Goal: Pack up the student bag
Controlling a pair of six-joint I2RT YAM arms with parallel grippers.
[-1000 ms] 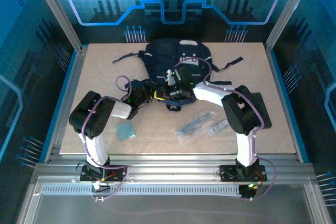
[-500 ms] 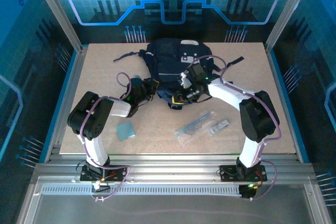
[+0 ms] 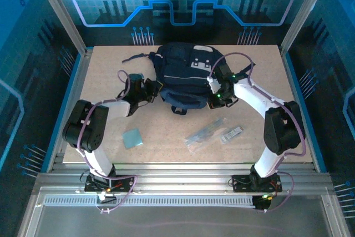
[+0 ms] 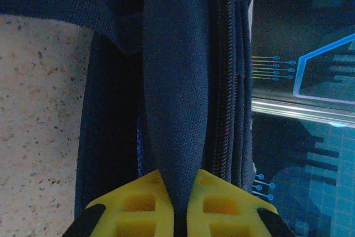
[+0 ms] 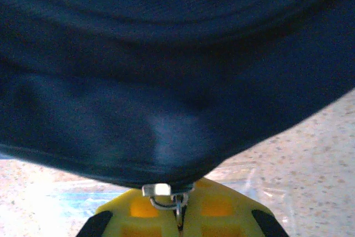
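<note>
The student bag (image 3: 184, 75), dark navy with light stripes and a white-grey patch, lies at the back centre of the table. My left gripper (image 3: 155, 88) is at its left side, shut on a fold of navy fabric (image 4: 175, 87) beside a zipper track (image 4: 224, 81); the yellow fingertips (image 4: 136, 203) pinch the fold. My right gripper (image 3: 214, 97) is at the bag's right side, shut on a small metal zipper pull (image 5: 166, 192) under the bag's dark bulge (image 5: 166, 54).
A teal square (image 3: 132, 137) lies near the left arm. Clear plastic packets (image 3: 204, 134) and a small pack (image 3: 232, 134) sit in front of the bag. Loose black straps (image 3: 133, 58) trail to the back left, and another strap (image 3: 248, 65) to the right.
The right gripper has swept from the bag's middle round to its right side, holding the zipper pull. The left gripper has shifted back and up with the fabric. The bag's opening now gapes.
</note>
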